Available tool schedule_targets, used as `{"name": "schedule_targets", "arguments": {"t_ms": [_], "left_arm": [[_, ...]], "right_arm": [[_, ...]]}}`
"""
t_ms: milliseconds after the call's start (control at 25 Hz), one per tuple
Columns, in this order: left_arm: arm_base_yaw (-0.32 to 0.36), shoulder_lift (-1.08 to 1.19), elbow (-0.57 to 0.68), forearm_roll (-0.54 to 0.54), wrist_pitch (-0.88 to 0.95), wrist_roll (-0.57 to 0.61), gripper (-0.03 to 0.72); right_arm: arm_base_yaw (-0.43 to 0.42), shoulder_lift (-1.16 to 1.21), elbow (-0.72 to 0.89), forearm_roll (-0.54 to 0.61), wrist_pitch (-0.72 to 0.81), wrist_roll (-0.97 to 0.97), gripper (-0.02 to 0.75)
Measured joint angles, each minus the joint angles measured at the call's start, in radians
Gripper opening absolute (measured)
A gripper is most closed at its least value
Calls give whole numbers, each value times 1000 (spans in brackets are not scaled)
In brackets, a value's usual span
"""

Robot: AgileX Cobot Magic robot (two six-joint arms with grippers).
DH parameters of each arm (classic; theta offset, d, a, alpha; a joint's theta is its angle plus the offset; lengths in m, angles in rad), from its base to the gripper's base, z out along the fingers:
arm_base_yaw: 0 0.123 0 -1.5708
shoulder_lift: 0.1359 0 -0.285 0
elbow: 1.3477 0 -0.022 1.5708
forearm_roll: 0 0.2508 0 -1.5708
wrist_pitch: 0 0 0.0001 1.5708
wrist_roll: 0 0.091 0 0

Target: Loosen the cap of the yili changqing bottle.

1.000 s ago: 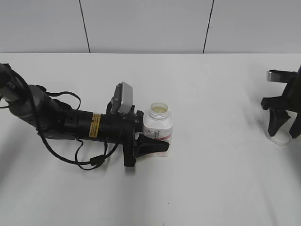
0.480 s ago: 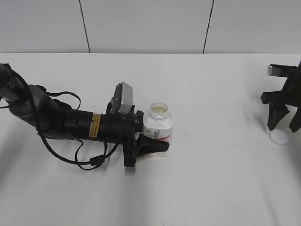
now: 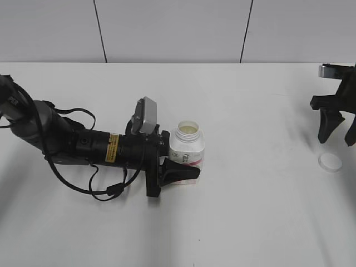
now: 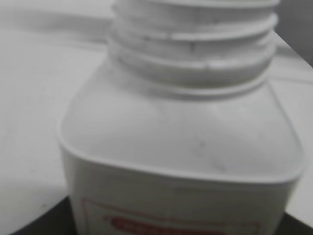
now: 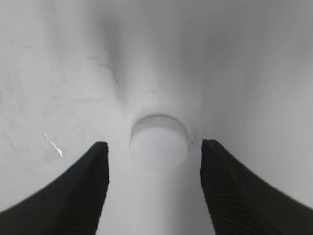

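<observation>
Left jaws clamp the uncapped yili changqing bottle (image 3: 187, 146); right jaws hang open, empty, above the cap (image 3: 330, 162) lying on the surface (image 3: 256, 105).

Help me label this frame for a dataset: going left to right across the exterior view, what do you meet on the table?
Left gripper → yili changqing bottle, clamped in that gripper with its neck open → right gripper, open → cap, lying on the table.

The yili changqing bottle (image 3: 187, 146) stands upright mid-table (image 3: 245, 222), its neck uncapped. Far to the bottle's right, the cap (image 3: 330, 162) lies on the table.
</observation>
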Motion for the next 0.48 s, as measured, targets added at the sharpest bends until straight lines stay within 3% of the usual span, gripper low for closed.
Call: {"name": "schedule_targets", "arguments": {"t_ms": [480], "left_arm": [[0, -1, 0, -47, -14, -13, 472]], "right_arm": [[0, 0, -5, 1, 4, 4, 473]]}}
